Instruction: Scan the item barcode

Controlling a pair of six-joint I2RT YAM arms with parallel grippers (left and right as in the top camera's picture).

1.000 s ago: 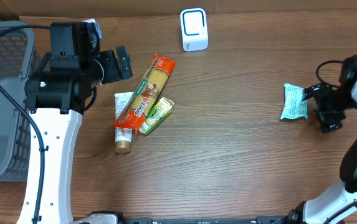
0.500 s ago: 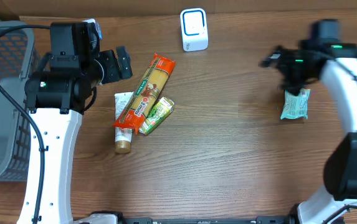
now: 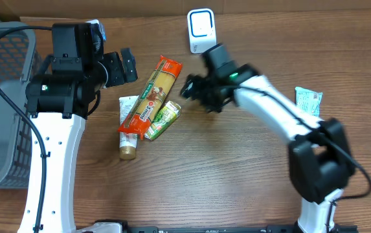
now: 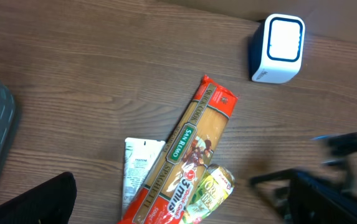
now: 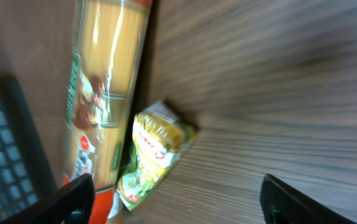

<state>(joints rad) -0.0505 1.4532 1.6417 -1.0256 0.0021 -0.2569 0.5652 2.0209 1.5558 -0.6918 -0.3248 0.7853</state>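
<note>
Green pouch (image 3: 164, 119) is lying on the table (image 3: 237, 175) at centre left, touching the lower right edge of the orange pasta pack (image 3: 151, 97), which is overlapping a white tube (image 3: 128, 133). Just up and right of the pouch, the right gripper (image 3: 191, 90) is hovering, jaws spread, grasping nothing. The white scanner (image 3: 201, 30) is standing near the far edge. The left gripper (image 3: 128, 65) is hanging released near the pack's top end, and a teal packet (image 3: 308, 101) is lying well apart, far right.

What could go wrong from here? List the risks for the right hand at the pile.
1. The spaghetti pack lies across the tube and touches the green packet; gripping one may drag the others.
2. The left hand hovers near the same pile, so the right hand could bump it.
</note>
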